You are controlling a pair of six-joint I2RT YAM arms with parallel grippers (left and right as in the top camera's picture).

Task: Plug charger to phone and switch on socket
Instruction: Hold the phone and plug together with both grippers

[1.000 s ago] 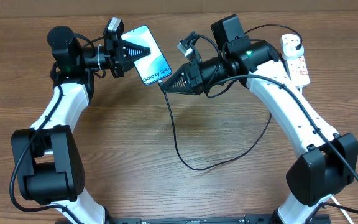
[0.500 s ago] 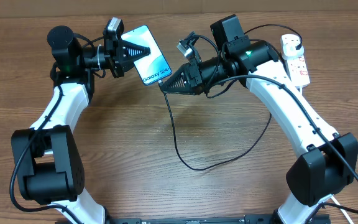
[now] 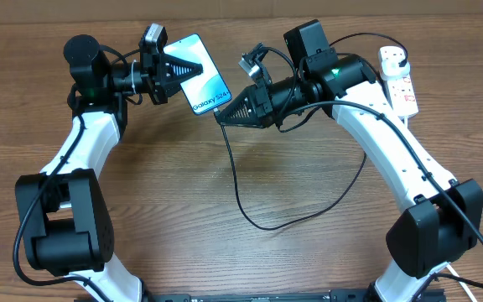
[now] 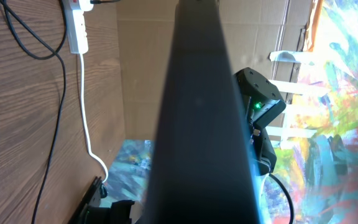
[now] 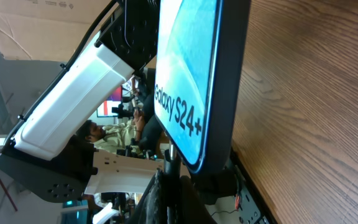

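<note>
The left gripper (image 3: pixel 198 67) pinches the phone (image 3: pixel 208 80) by its middle and holds it above the table (image 3: pixel 250 260), screen up. At the phone's lower short edge, the right gripper (image 3: pixel 221 116) is pressed together on the charger (image 3: pixel 237 189) tip; whether the tip is seated cannot be told. From there the cable loops over open wood toward the near edge. The socket (image 3: pixel 399 80) lies well right of the phone at the far edge, with a white plug (image 3: pixel 397 57) in it. Cardboard backs the table.
</note>
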